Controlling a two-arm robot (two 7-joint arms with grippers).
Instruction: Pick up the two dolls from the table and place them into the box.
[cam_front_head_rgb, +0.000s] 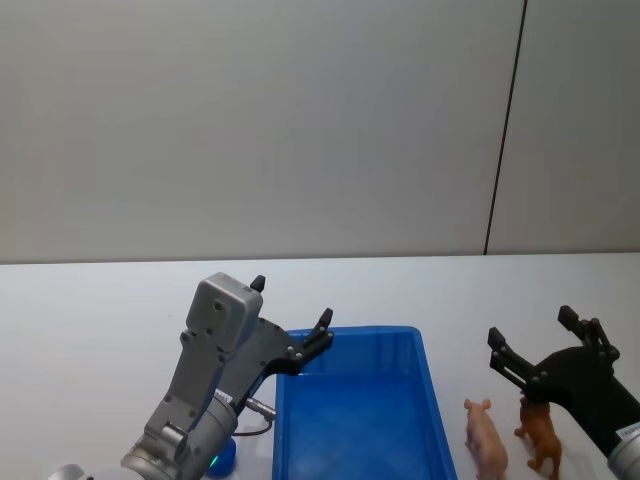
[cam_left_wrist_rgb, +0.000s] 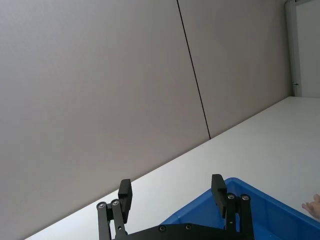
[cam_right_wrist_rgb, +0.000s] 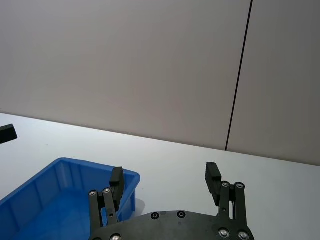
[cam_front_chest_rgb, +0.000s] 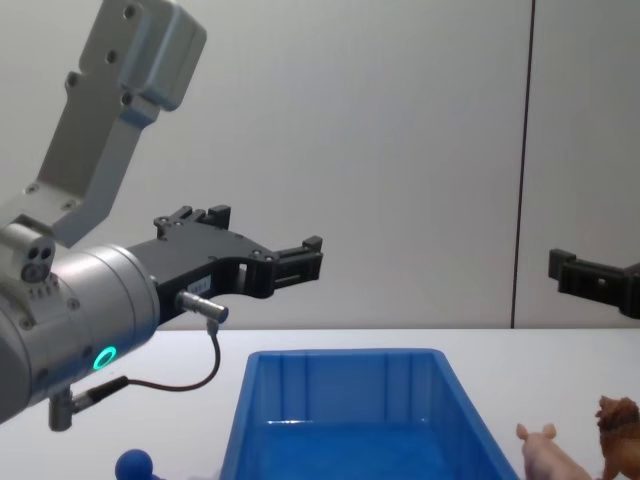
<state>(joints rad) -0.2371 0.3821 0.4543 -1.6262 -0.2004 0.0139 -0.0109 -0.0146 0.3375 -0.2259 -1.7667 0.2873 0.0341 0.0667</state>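
Observation:
The blue box (cam_front_head_rgb: 365, 331) sits on the white table (cam_front_head_rgb: 100, 320), and no doll shows inside it. To its right stand the two dolls side by side: a pale pink pig (cam_front_head_rgb: 487, 436) and a reddish-brown lion (cam_front_head_rgb: 541, 432). My left gripper (cam_front_head_rgb: 292, 302) hovers open and empty over the box's far left corner. My right gripper (cam_front_head_rgb: 531, 325) hangs open and empty just above and behind the lion. From the chest, the pig (cam_front_chest_rgb: 545, 455) and lion (cam_front_chest_rgb: 620, 428) stand right of the box (cam_front_chest_rgb: 340, 354), the left gripper (cam_front_chest_rgb: 265, 230) high above it.
A small blue rounded object (cam_front_head_rgb: 222, 455) lies on the table under my left arm, left of the box. A grey wall with a dark vertical seam (cam_front_head_rgb: 505, 130) runs behind the table. Open tabletop stretches beyond the box.

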